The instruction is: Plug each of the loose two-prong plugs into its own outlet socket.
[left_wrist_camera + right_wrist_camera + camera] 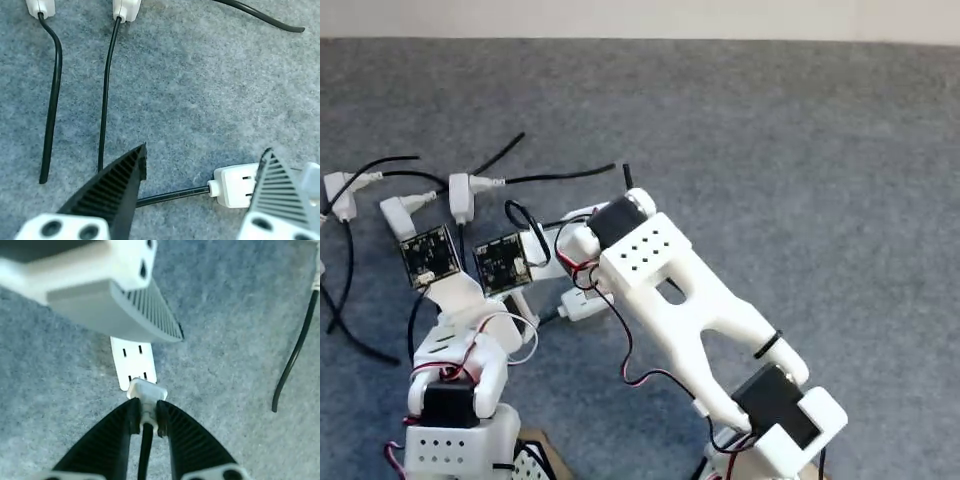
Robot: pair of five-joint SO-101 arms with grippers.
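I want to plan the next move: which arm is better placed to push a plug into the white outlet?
Right, probably. The right gripper is shut on a plug held above the outlet. The left gripper is open and holds nothing.

4 plugs (461,197), at least 4 outlets, 2 arms (690,310).

Bright, even light falls on the grey carpet (840,140) — soft shadows sit close beneath the 2 arms (700,310) and the cords (560,176).
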